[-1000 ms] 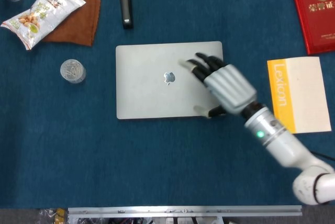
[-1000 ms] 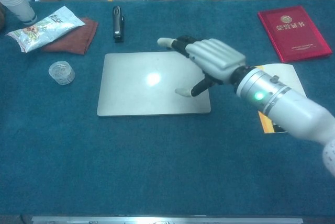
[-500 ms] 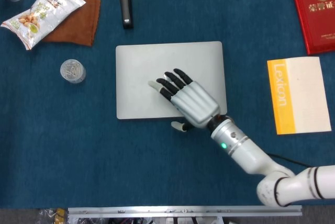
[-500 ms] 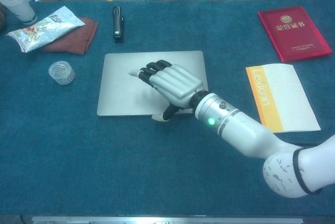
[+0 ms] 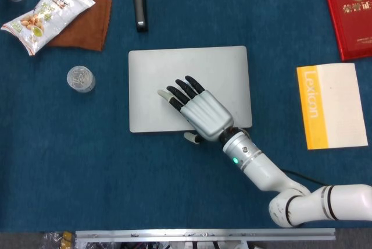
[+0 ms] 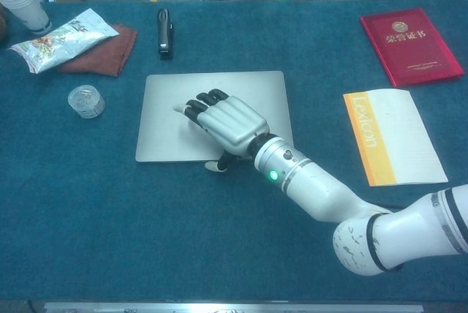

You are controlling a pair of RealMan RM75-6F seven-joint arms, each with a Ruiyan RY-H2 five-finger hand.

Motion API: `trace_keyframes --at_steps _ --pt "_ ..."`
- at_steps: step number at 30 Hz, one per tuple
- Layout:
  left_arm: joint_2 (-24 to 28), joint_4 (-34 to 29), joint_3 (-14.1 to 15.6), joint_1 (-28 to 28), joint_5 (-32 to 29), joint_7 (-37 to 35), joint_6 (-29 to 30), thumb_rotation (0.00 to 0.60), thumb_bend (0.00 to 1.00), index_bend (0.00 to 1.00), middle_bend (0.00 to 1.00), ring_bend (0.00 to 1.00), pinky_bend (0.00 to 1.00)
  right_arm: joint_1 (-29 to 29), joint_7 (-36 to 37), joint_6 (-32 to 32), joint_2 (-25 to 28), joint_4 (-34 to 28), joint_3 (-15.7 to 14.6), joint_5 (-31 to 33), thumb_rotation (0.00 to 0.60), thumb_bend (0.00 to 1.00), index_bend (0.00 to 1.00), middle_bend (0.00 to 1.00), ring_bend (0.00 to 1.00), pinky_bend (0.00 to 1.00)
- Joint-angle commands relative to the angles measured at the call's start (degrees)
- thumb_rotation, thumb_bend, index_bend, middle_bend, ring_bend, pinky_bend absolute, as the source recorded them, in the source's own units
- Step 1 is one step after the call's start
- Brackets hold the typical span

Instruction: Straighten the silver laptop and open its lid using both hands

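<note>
Since half a second ago my right hand has slid a little further left across the lid, toward its middle. On the blue tabletop the silver laptop lies shut and square to the near edge. The hand lies over the lid's near half, fingers stretched and slightly apart, grasping nothing, the thumb hanging just past the laptop's front edge. I can't see the left hand in either view. Well to the right lie a yellow-spined book and a red booklet. Far left sit a brown cloth under a snack bag, then a black stapler and a small clear jar.
</note>
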Motion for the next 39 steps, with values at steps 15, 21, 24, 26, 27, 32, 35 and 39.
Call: trace_keyframes --at_steps 15,21,24,26,27,32,35,39 --pt "-0.4 0.8 -1.0 0.0 0.0 -0.7 -1.5 0.600 0.23 0.00 0.00 0.00 0.00 0.0 0.1 -1.1 -1.1 2.8 1.2 0.3 0.513 0.17 0.00 0.11 0.01 0.06" --pt "-0.3 1.2 -1.3 0.3 0.1 -1.3 -1.5 0.600 0.23 0.00 0.00 0.00 0.00 0.0 -0.4 -1.4 -1.3 2.7 1.3 0.5 0.539 0.25 0.00 0.11 0.01 0.06" --pt "-0.3 1.7 -1.2 0.6 0.3 -1.8 -1.2 0.600 0.23 0.00 0.00 0.00 0.00 0.1 -0.9 -1.6 -1.4 2.5 1.3 0.6 0.540 0.34 0.00 0.11 0.01 0.06" --pt "-0.4 2.0 -1.3 0.7 0.3 -2.1 -1.2 0.600 0.23 0.00 0.00 0.00 0.00 0.2 -1.3 -1.5 -1.4 2.3 1.3 0.6 0.543 0.38 0.00 0.11 0.01 0.06" --pt "-0.4 2.1 -1.3 0.8 0.3 -2.3 -1.1 0.600 0.23 0.00 0.00 0.00 0.00 0.2 -1.5 -1.5 -1.4 2.2 1.3 0.6 0.545 0.40 0.00 0.10 0.01 0.06" --pt "-0.5 2.8 -1.5 1.0 0.0 -3.1 -1.4 0.600 0.23 0.00 0.00 0.00 0.00 0.9 -3.3 -1.2 -1.3 1.6 2.1 0.4 0.557 0.46 0.00 0.10 0.01 0.06" --pt "-0.4 2.9 -1.5 1.1 0.0 -3.6 -1.6 0.600 0.23 0.00 0.00 0.00 0.00 1.6 -4.9 -1.0 -1.0 1.0 2.8 0.4 0.564 0.49 0.00 0.10 0.01 0.06" --pt "-0.1 3.0 -1.5 1.0 0.0 -3.7 -2.0 0.600 0.23 0.00 0.00 0.00 0.00 2.7 -7.1 -0.8 -0.6 0.3 4.1 0.7 0.567 0.49 0.00 0.10 0.01 0.06"
